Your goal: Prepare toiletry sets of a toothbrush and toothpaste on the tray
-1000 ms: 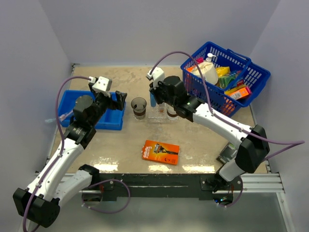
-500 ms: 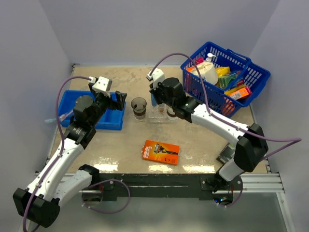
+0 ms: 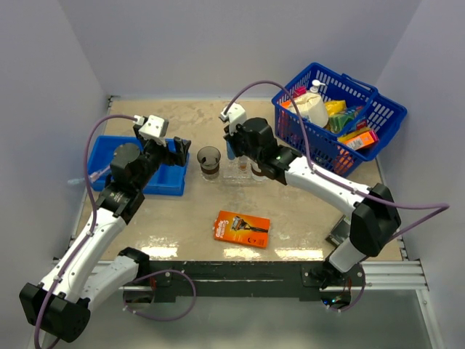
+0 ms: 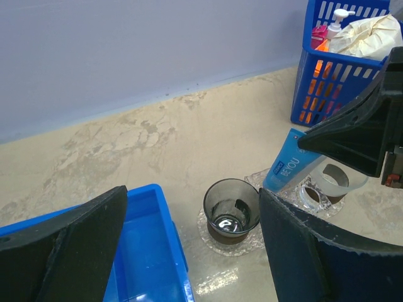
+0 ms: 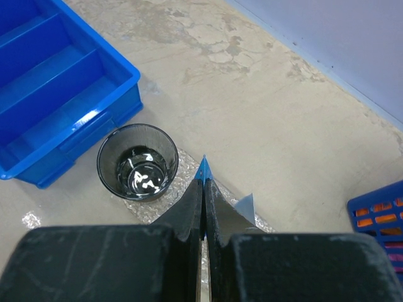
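Observation:
A blue and white toothpaste point(image 3: 230, 149) point(image 4: 295, 165) tube hangs tilted over the left end of the clear tray point(image 3: 240, 175) point(image 4: 255, 179), with my right gripper point(image 3: 237, 147) point(image 5: 203, 189) shut on it. Only the tube's blue tip point(image 5: 203, 168) shows past the pressed fingers in the right wrist view. A dark translucent cup point(image 3: 208, 161) point(image 4: 231, 211) point(image 5: 137, 162) stands empty just left of the tray, and a second cup point(image 3: 258, 169) point(image 4: 330, 183) stands on the tray. My left gripper point(image 3: 179, 152) point(image 4: 192, 204) hovers open, facing the dark cup. The toothbrush is out of view.
A blue compartment bin point(image 3: 156, 173) point(image 4: 135, 251) point(image 5: 56, 82) sits at the left beside the dark cup. A blue wire basket point(image 3: 338, 116) point(image 4: 343, 63) full of goods stands at the back right. An orange razor pack point(image 3: 242, 228) lies on the table near the front.
The right arm has edged slightly left with the tube still in its grip. The left arm has not moved.

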Controlling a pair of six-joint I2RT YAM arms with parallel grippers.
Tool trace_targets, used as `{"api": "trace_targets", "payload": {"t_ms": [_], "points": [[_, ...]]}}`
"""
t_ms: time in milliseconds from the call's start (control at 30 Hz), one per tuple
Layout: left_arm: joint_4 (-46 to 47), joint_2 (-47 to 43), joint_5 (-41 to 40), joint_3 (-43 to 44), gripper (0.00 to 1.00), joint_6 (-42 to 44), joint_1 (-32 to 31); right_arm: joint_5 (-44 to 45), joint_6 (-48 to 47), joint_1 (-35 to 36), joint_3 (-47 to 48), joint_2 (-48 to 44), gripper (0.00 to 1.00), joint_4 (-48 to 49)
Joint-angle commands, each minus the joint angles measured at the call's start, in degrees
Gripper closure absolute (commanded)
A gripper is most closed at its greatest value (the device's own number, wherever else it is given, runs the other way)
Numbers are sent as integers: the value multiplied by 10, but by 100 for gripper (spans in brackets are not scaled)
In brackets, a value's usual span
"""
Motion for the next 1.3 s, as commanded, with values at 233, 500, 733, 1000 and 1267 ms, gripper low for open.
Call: {"api": "trace_targets", "payload": {"t_ms": [233, 500, 733, 1000, 1267], "points": [[15, -7, -7, 5, 11, 16, 4, 20, -8, 3, -5, 8, 100, 54], [15, -5, -6, 5, 11, 16, 4, 18, -1, 2, -7, 23, 100, 61], [14, -3, -7, 5, 11, 16, 4, 18, 6, 3, -17, 28, 100, 77], [13, -2, -5, 6, 11, 16, 5, 25, 14, 3, -31, 36, 100, 91], [13, -2, -4, 6, 11, 16, 4, 27, 22, 3, -41, 47, 100, 109]]}}
